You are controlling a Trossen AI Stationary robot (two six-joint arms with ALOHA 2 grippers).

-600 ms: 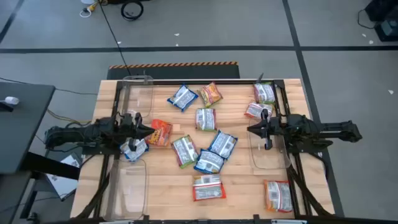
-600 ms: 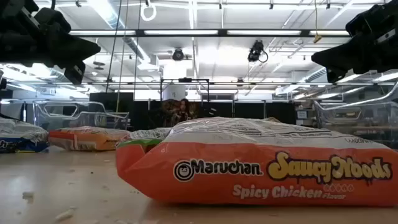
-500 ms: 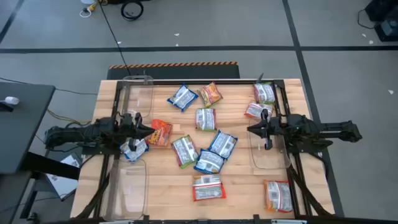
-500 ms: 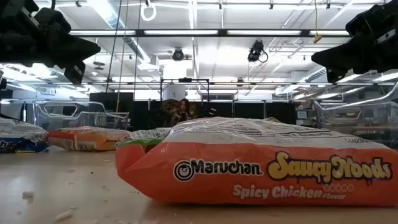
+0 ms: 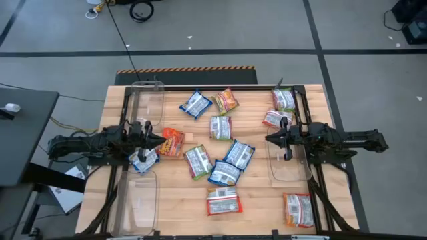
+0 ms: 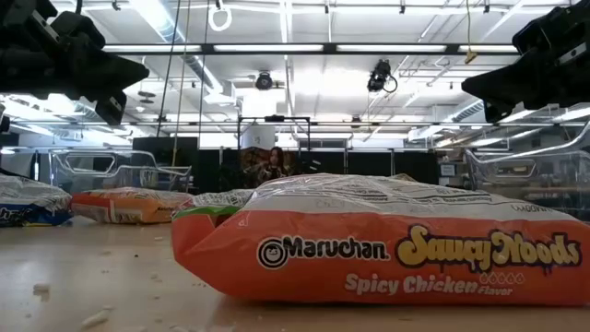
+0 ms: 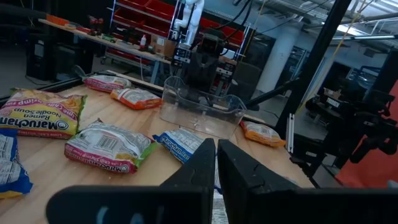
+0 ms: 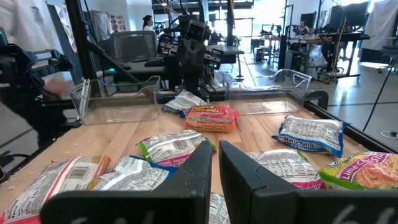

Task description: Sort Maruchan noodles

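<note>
Left gripper (image 5: 160, 141) w/ fingers together, holding nothing, up above the desk (image 5: 260, 200) at its left side, pointing inward. Its tip is just beside an orange packet (image 5: 173, 142); a blue-white packet (image 5: 143, 160) lies under/near the arm, by the left bins (image 5: 140, 193). In the left wrist view the two fingers (image 7: 239, 168) sit almost touching, w/ a clear bin (image 7: 200, 113) ahead across the desk.

Right gripper (image 5: 270, 139) also w/ fingers together, nothing in it, raised over the right side, pointing inward, at the edge of the right bin (image 5: 288, 168). In the right wrist view its fingers (image 8: 242, 168) stand nearly shut.

Packets btwn the arms, scattered on the desk: blue one (image 5: 195, 105) and an orange one (image 5: 226, 101) near the far edge, a green one (image 5: 221, 127) mid-desk, green (image 5: 198, 162) plus two blue (image 5: 239, 154) (image 5: 225, 173) touching in a cluster, a red one (image 5: 223, 201) toward the near edge. Right side: two pink-ish packets (image 5: 283, 99) (image 5: 275, 119) by the far corner, one orange (image 5: 298, 209) at the near right corner. None of the packets lie inside a bin, as far as the high view shows.

Low view: the red packet (image 6: 387, 249) fills the foreground, reads Maruchan Saucy Noods Spicy Chicken; both arms dark at the upper corners. A person (image 6: 275, 164) shows far back in the room.
</note>
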